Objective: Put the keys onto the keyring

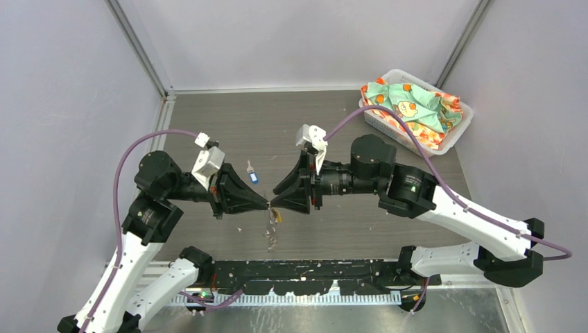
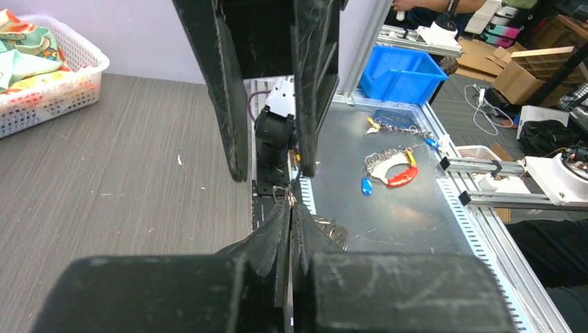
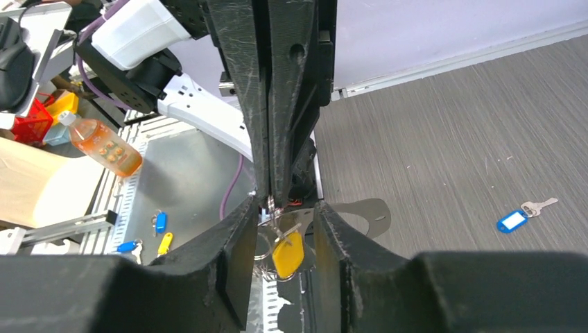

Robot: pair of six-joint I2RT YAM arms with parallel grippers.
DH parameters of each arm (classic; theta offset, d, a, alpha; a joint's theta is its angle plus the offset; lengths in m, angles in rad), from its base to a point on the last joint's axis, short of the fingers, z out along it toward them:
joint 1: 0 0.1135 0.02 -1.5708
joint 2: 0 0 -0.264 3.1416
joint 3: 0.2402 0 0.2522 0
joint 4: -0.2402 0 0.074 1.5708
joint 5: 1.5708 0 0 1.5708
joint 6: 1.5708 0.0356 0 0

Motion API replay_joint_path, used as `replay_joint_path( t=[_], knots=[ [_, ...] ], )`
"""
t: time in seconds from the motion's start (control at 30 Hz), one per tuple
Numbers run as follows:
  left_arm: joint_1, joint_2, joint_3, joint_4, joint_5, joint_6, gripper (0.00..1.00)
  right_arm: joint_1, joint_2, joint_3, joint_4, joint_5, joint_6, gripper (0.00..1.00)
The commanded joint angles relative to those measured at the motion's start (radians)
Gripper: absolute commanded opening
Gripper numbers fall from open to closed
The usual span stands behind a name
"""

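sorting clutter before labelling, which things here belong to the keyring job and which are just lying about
Job: silver metal keyring, yellow-headed key hanging from it, blue-headed key on the grey table.
Lying about: white plastic basket of patterned cloth, blue plastic bin, bottle of orange liquid.

Yellow-orange plastic-headed key (image 3: 287, 253) against a silvery metal keyring (image 3: 265, 244); blue-headed silver key (image 3: 513, 220) on grey wood-grained tabletop (image 3: 451, 139); mint-and-orange printed cloth (image 1: 409, 104) in white plastic basket (image 1: 463, 119), two o'clock from above.

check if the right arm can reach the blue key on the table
Probably yes: the blue key lies alone on open table near the right end effector, whose jaws are closing on the keyring.
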State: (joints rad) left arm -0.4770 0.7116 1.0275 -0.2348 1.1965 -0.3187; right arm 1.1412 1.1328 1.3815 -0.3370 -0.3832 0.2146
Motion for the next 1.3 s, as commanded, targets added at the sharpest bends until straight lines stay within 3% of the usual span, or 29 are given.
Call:
replay_joint_path(
  t=[0.0, 0.2, 0.4, 0.7, 0.87, 0.97, 1.07, 1.17, 1.27],
  knots=[
    [-0.003, -0.013, 0.024, 0.080, -0.012, -0.044, 0.00, -0.004, 0.020, 0.014, 0.083, -0.029, -0.014, 0.38],
    [-0.003, -0.018, 0.026, 0.093, -0.026, -0.059, 0.00, -0.003, 0.000, -0.031, 0.125, -0.039, 0.012, 0.27],
    [-0.003, -0.020, 0.023, 0.110, -0.054, -0.085, 0.00, -0.004, -0.016, -0.071, 0.153, -0.041, 0.039, 0.23],
    [-0.003, -0.018, 0.027, 0.125, -0.072, -0.110, 0.00, -0.004, -0.035, -0.101, 0.176, -0.031, 0.055, 0.25],
    [-0.003, -0.021, 0.022, 0.110, -0.056, -0.089, 0.00, -0.004, -0.042, -0.099, 0.187, -0.004, 0.047, 0.03],
    [-0.003, -0.027, 0.005, 0.053, -0.040, -0.008, 0.00, -0.003, -0.051, -0.092, 0.178, 0.002, 0.045, 0.01],
    [-0.003, -0.022, 0.016, -0.142, -0.032, 0.186, 0.13, -0.004, -0.016, -0.004, 0.034, 0.000, 0.023, 0.01],
    [-0.003, -0.003, 0.064, -0.364, -0.035, 0.392, 0.35, -0.004, 0.044, 0.106, -0.179, -0.001, -0.004, 0.01],
    [-0.003, 0.037, 0.135, -0.530, -0.025, 0.560, 0.44, -0.004, 0.100, 0.198, -0.331, -0.002, -0.032, 0.01]
  ],
)
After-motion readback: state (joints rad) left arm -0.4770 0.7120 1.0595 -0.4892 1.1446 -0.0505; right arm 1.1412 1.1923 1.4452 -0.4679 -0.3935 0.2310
